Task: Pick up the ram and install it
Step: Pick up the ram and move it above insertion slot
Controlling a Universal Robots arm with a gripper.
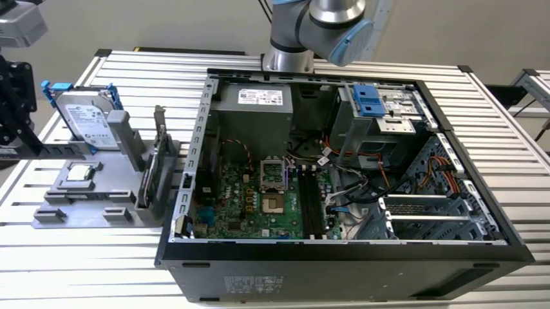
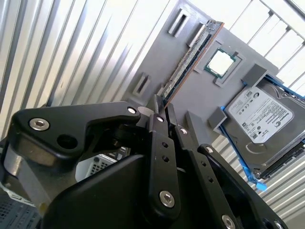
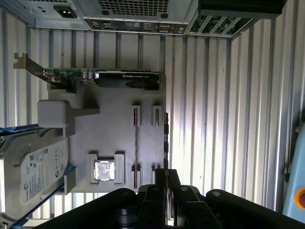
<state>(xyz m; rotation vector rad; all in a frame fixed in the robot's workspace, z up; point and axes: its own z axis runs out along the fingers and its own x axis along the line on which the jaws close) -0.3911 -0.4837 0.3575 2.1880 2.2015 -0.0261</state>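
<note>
In both wrist views the gripper (image 2: 163, 102) (image 3: 166, 174) sits at the near end of the ram (image 2: 193, 59) (image 3: 165, 138). Its black fingers (image 2: 159, 143) are drawn close together, one on each side of the board, and look clamped on that end. The ram is held on its long edge in the air above the grey holder (image 3: 114, 129), lifted and not seated in a slot. On the same holder the square CPU chip (image 3: 104, 171) lies flat in its pocket just beside the ram slots. The hard drive (image 3: 35, 171) leans in blue rails on the far side of the chip, and the graphics card (image 3: 114, 78) stands along the end nearest the computer case (image 1: 344, 257). In the exterior view the holder rests on the slatted counter (image 1: 103, 257) at the exterior view's left of the open case, whose motherboard (image 1: 249, 199) faces up, with the arm (image 1: 331, 26) rising behind it
</note>
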